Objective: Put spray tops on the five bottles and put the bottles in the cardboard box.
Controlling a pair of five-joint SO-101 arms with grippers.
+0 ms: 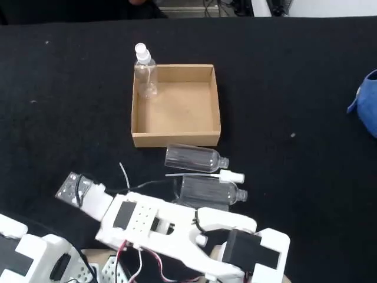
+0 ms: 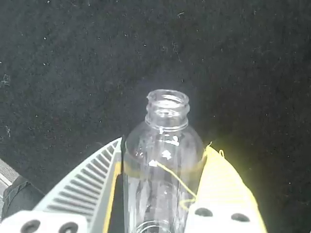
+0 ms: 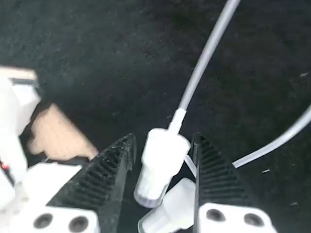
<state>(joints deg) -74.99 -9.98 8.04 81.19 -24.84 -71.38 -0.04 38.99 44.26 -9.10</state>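
Black cloth; left end effector grips clear bottle, right end effector hangs open.

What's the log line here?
left gripper: holds clear uncapped plastic bottle | right gripper: open around white spray top | cardboard box: one capped bottle

Capped bottle inside cardboard box

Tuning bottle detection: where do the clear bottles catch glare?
Left wrist view: white glints on the shoulder of the gripped bottle. High view: pale streaks on the lying bottle nearest the cardboard box; the capped bottle nearly blends into the cardboard.
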